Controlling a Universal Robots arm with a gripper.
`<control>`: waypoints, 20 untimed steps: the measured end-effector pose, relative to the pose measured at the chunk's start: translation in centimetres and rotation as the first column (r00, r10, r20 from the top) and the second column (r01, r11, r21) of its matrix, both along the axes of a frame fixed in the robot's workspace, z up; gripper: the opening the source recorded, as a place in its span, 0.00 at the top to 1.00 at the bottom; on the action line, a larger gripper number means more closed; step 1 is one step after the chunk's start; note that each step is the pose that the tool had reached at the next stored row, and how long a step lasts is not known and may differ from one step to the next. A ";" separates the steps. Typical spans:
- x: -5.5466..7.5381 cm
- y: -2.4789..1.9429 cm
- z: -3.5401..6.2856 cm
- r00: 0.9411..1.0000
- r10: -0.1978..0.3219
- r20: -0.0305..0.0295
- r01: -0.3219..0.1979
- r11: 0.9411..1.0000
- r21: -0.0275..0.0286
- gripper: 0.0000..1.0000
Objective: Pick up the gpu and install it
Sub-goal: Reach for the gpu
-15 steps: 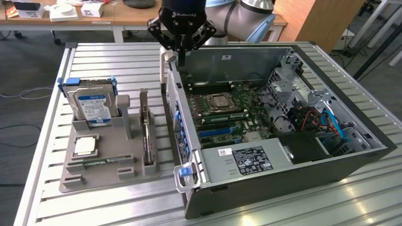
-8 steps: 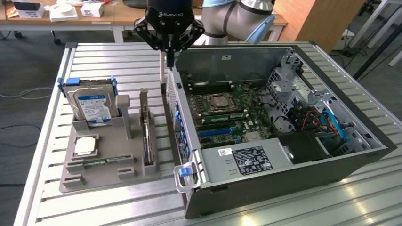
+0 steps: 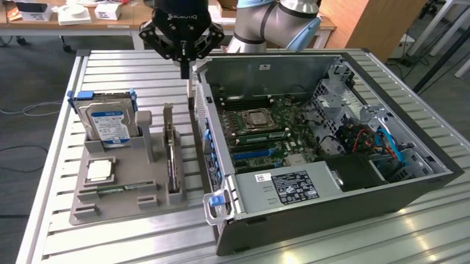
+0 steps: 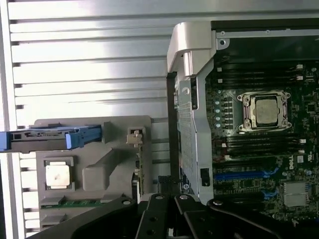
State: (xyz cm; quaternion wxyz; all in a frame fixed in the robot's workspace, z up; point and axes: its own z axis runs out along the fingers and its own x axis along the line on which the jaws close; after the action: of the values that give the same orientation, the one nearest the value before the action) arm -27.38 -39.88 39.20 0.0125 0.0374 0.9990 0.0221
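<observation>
Black gpu (image 3: 173,159), edgewise in the tray (image 3: 110,208), looks stiff, light, fragile; I'd pinch its top edge. My gripper (image 3: 184,70) hangs closed, empty.

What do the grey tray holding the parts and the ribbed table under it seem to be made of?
The grey parts tray looks like matte plastic: uniform dull grey, blocky slots. The ribbed table appears to be bare aluminium: silvery sheen, parallel grooves.

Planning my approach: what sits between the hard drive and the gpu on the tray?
In the exterior view, a gray upright post of the tray stands between the hard drive and the gpu; nothing else lies there.
</observation>
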 end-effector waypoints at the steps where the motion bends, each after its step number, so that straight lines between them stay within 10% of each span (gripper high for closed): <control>1: -0.3 0.00 0.00 1.000 0.000 0.000 0.000 1.000 0.000 0.89; 20: -2.1 -0.20 -0.01 1.000 0.000 0.000 0.000 1.000 0.000 0.89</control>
State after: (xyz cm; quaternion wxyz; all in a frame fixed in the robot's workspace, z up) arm -29.47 -40.09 39.18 0.0124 0.0375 0.9990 0.0220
